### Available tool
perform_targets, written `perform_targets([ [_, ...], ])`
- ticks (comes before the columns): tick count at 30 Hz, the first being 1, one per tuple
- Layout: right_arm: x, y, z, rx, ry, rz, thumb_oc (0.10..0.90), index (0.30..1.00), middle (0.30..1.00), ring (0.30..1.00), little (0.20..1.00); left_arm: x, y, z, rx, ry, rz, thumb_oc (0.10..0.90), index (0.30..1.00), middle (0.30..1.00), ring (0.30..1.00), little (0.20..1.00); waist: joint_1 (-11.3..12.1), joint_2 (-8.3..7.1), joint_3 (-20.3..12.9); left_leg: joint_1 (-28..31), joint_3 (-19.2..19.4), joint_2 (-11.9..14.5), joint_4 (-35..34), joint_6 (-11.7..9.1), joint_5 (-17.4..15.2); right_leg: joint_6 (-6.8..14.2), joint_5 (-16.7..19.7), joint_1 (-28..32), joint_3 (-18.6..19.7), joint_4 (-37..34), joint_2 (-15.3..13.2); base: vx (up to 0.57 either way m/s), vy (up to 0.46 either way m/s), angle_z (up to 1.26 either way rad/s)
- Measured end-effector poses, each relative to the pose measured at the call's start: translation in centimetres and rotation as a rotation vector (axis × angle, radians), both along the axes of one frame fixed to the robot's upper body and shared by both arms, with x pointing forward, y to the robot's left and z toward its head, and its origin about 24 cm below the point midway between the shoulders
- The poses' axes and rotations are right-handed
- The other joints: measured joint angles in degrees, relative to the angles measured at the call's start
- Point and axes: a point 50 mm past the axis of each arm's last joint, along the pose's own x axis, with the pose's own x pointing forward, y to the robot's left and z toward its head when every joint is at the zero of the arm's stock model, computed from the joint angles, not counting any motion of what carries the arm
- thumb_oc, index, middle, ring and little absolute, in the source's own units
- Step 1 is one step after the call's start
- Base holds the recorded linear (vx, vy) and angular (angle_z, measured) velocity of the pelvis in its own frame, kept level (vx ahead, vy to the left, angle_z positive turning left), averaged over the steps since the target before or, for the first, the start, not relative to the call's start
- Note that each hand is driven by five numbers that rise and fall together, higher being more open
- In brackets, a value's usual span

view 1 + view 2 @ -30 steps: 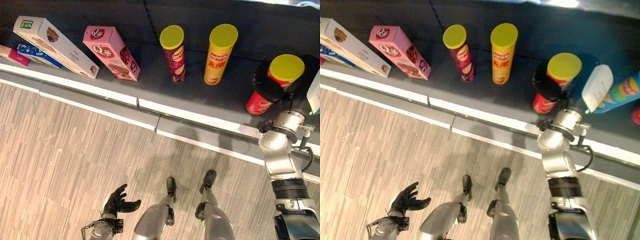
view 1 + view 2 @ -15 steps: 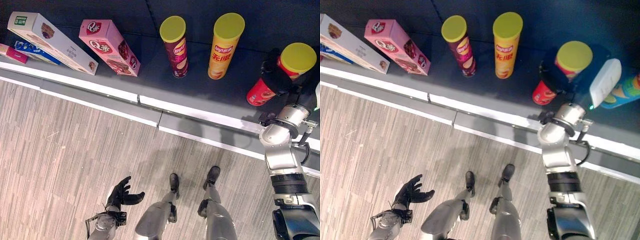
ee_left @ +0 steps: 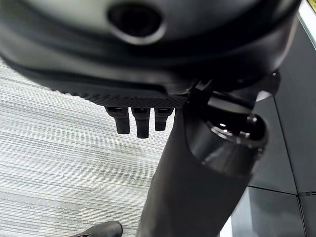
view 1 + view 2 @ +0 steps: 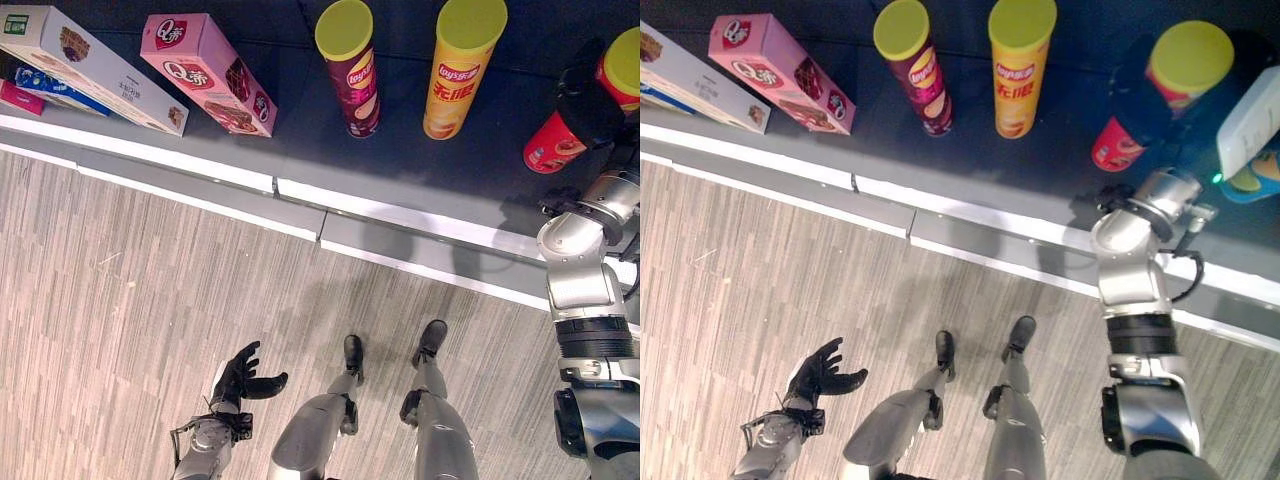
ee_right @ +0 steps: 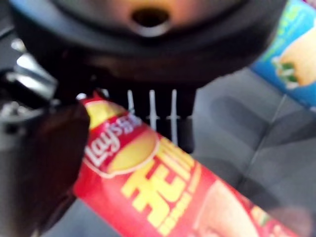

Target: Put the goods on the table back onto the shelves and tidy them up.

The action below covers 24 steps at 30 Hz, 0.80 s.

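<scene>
The right robot hand (image 4: 590,100) is clamped around the red chip can (image 4: 560,145), which stands upright on the dark shelf (image 4: 300,150) right of the yellow chip can (image 4: 455,75). Letting go would probably leave it standing. The left robot hand (image 4: 240,377) hangs with relaxed fingers above the floor.

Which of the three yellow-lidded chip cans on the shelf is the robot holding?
The red can, rightmost of the three: the right hand is wrapped round it. The maroon can and yellow can stand free.
</scene>
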Motion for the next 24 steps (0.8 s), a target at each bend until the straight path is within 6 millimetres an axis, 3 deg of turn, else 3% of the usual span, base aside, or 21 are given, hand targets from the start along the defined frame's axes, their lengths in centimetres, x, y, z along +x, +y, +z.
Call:
perform_targets([
  [5,-0.1,-0.1,-0.5,-0.014,0.019,-0.014,0.400,0.300,0.300,0.300,0.300,0.1,-0.1,0.1,-0.001,-0.007,-0.002,0.800,0.900,0.900,0.900,0.900,-0.3,-0.03,0.0,0.2,-0.1,-0.2,0.7,0.0,0.0,0.0,0.0,0.6,-0.1,0.0,-0.3,-0.01,0.005,0.01],
  [6,-0.1,-0.2,-0.6,-0.014,0.021,-0.016,0.516,0.474,0.474,0.474,0.474,0.2,0.0,0.2,0.001,-0.009,0.001,0.800,0.900,0.900,0.900,0.900,-0.4,-0.08,0.1,0.2,-0.1,-0.3,0.7,0.0,0.0,0.0,0.1,0.6,0.0,0.0,-0.3,0.00,0.000,0.00],
  [7,-0.1,-0.2,-0.7,-0.013,0.024,-0.016,0.800,0.900,0.900,0.900,0.900,0.2,0.0,0.2,0.002,-0.009,0.002,0.800,0.900,0.900,0.900,0.900,-0.5,-0.11,0.1,0.2,-0.1,-0.3,0.7,0.0,0.0,0.0,0.2,0.6,0.0,0.0,-0.4,0.00,0.000,0.00],
  [14,-0.1,-0.2,-0.8,-0.012,0.031,-0.021,0.800,0.900,0.900,0.900,0.900,0.2,0.0,0.2,0.002,-0.009,0.002,0.800,0.900,0.900,0.900,0.900,-0.8,-0.27,0.2,0.2,0.1,-0.4,0.4,0.4,0.3,0.3,0.7,0.3,0.4,0.0,-0.4,0.00,0.003,-0.01],
  [19,-0.2,0.1,-0.7,-0.021,0.026,-0.008,0.800,0.900,0.900,0.900,0.900,0.2,0.0,0.2,0.003,-0.008,0.004,0.800,0.900,0.900,0.900,0.900,-1.5,-1.30,0.8,0.5,0.2,-0.4,0.4,0.5,0.3,0.2,0.9,0.7,0.4,0.0,-0.3,0.00,0.000,0.00],
  [20,-0.6,0.8,-0.6,-0.044,0.020,0.032,0.800,0.900,0.900,0.900,0.900,0.2,0.0,0.1,0.004,-0.006,0.005,0.800,0.900,0.900,0.900,0.900,-1.9,-1.72,1.0,1.3,0.2,-0.4,0.6,0.5,0.3,0.1,1.0,1.5,0.4,0.0,-0.3,0.00,0.045,-0.03],
  [24,-1.9,2.9,-1.7,-0.052,0.013,0.150,0.800,0.900,0.900,0.900,0.900,0.1,0.3,-0.4,0.015,0.027,0.017,0.800,0.900,0.900,0.900,0.900,-3.1,-6.13,0.7,4.7,0.4,-0.2,0.5,0.5,0.3,0.1,1.0,4.7,0.6,0.0,-0.1,0.04,0.052,-0.03],
])
